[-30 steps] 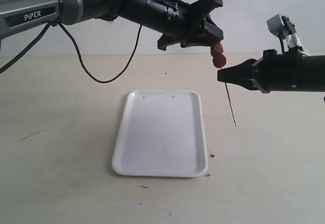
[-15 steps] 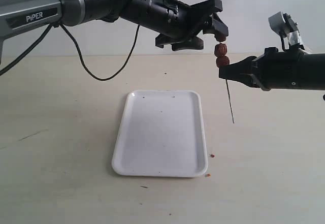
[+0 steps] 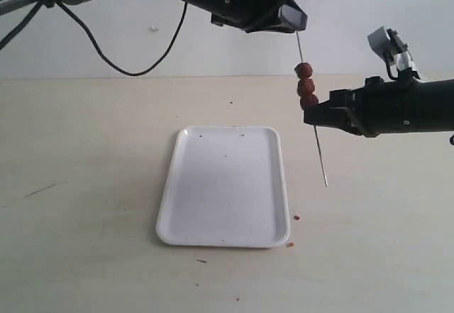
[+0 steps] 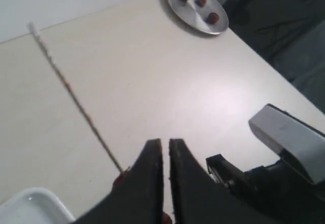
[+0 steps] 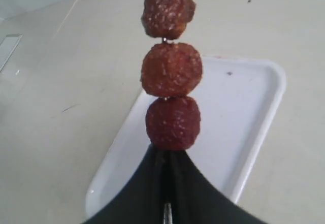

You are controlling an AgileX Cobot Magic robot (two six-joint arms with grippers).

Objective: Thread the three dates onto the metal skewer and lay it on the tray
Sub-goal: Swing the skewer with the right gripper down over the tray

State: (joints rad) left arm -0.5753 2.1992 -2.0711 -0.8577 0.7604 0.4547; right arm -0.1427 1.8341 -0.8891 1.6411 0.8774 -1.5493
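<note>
Holding the metal skewer [image 3: 320,153] near-upright, right fingers [image 3: 320,113] pinch it just under the three dates [image 3: 306,86]; left fingers [image 4: 152,173] above, nearly closed, empty. Heads up, the tray [image 3: 223,185] lies down-left, right arm nearer, so tip it flat.

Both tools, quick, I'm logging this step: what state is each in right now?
Left tool: closed to a slit, holding nothing.
Right tool: closed on the thin dark grey metal skewer.
</note>
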